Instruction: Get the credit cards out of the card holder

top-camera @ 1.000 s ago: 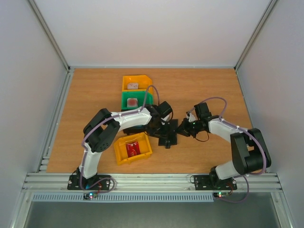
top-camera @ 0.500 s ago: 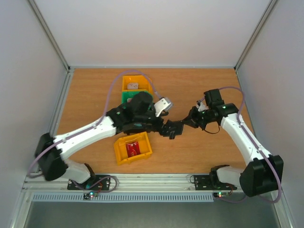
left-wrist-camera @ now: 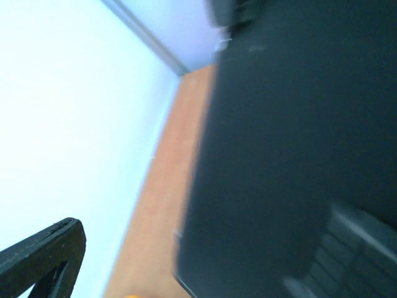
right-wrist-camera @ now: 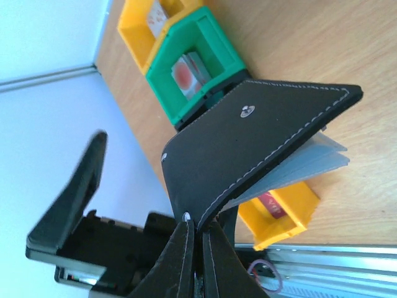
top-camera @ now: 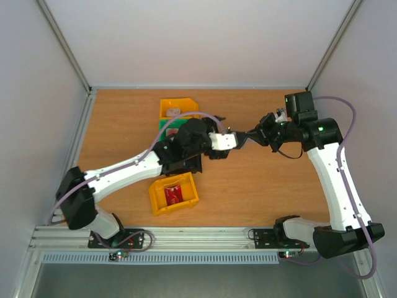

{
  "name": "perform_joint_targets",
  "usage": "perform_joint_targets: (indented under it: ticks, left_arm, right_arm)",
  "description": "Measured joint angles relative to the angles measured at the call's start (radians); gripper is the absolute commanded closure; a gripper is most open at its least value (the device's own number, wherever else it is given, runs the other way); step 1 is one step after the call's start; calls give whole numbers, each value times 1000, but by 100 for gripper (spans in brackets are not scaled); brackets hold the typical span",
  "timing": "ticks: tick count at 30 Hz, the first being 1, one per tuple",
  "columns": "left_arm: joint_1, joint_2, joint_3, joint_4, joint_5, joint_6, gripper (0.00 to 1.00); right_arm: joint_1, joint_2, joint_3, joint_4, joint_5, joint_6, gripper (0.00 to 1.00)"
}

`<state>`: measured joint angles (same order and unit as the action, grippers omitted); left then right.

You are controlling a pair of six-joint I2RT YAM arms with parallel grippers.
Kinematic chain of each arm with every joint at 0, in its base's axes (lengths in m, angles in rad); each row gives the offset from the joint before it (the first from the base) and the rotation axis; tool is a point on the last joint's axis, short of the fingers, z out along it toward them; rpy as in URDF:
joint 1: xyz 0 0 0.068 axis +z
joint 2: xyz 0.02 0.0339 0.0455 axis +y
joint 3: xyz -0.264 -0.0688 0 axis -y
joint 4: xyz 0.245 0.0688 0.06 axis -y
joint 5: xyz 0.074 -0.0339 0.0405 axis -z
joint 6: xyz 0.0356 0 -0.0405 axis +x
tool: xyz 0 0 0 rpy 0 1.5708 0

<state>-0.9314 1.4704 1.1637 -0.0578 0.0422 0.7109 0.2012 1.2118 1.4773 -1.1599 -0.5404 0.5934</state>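
The card holder point(right-wrist-camera: 248, 143), a black folding wallet with grey-blue pockets point(right-wrist-camera: 319, 158) fanning out, hangs in the air with my right gripper point(right-wrist-camera: 197, 225) shut on one corner. In the top view it point(top-camera: 248, 136) is above the table's middle, between my right gripper point(top-camera: 259, 132) and my left gripper point(top-camera: 236, 144). The left gripper point(left-wrist-camera: 205, 254) is open, with the blurred dark holder point(left-wrist-camera: 291, 143) close in front of it and one finger point(left-wrist-camera: 43, 254) at the lower left. A red credit card point(top-camera: 173, 194) lies in the near yellow bin point(top-camera: 156, 202).
A green bin point(right-wrist-camera: 217, 46) holds a card point(right-wrist-camera: 185, 74), and a far yellow bin point(top-camera: 180, 103) holds another point(top-camera: 174, 112). My left arm point(top-camera: 124, 171) reaches across the bins. Wooden table point(top-camera: 273, 192) shows at the right, with walls on three sides.
My right arm has lifted the card holder off the table, up and to the right. My left gripper has opened, and the left arm has stretched out after the holder.
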Motion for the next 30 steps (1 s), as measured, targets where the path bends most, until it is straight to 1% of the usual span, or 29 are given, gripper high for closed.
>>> perform_joint_targets:
  ticks: [3, 4, 5, 6, 7, 8, 9, 11, 12, 14, 15, 16, 17, 18, 20, 21, 23, 25, 27, 28, 29, 30]
  left_arm:
    - [0, 98, 117, 48, -140, 94, 1]
    - [0, 112, 137, 53, -161, 112, 1]
    - [3, 120, 156, 55, -182, 125, 6]
    - [5, 121, 170, 51, -191, 134, 17]
    - [5, 119, 183, 45, -194, 136, 32]
    - [5, 116, 194, 39, -191, 129, 53]
    - [5, 112, 206, 22, -179, 128, 67]
    - [5, 90, 219, -27, -127, 108, 92]
    - [5, 76, 227, -64, -98, 93, 99]
    - [8, 59, 251, -153, -47, 55, 100]
    - [10, 55, 269, -200, -27, 20, 100]
    - [13, 55, 303, -258, -8, -26, 100]
    - [19, 56, 336, -309, 8, -69, 100]
    - [31, 58, 383, -374, 43, -134, 100]
    - [64, 62, 465, -466, 131, -263, 100]
    - [94, 63, 502, -492, 190, -345, 100]
    - [158, 53, 552, -508, 330, -545, 100]
    - [209, 37, 557, -519, 416, -699, 100]
    - [239, 24, 547, -535, 474, -805, 100]
    - [243, 18, 536, -543, 502, -854, 100]
    - [242, 14, 526, -555, 533, -900, 100]
    - [240, 14, 521, -563, 551, -926, 100]
  right_arm:
    - [3, 30, 93, -36, 16, 45, 99]
    - [2, 40, 119, -38, 21, 54, 99]
    - [1, 53, 151, -42, 26, 63, 99]
    - [2, 63, 171, -43, 26, 66, 99]
    - [2, 75, 195, -50, 26, 72, 99]
    - [2, 82, 210, -54, 26, 76, 99]
    - [2, 90, 224, -58, 26, 80, 99]
    - [2, 99, 239, -64, 15, 83, 99]
    - [2, 104, 247, -66, -10, 83, 99]
    - [5, 119, 274, -79, -48, 75, 98]
    - [5, 134, 300, -93, -68, 60, 93]
    - [0, 155, 335, -119, -92, 35, 81]
    - [-4, 177, 371, -140, -116, 8, 64]
    - [-16, 218, 438, -180, -154, -44, 55]
    - [-37, 303, 586, -251, -214, -154, 47]
    - [-58, 365, 695, -310, -241, -234, 45]
    - [-106, 455, 851, -354, -279, -374, 39]
    - [-144, 490, 907, -377, -307, -476, 32]
    - [-177, 489, 913, -406, -327, -568, 25]
    - [-186, 480, 906, -417, -335, -603, 16]
    - [-188, 465, 890, -425, -346, -639, 12]
    - [-187, 449, 870, -432, -357, -654, 12]
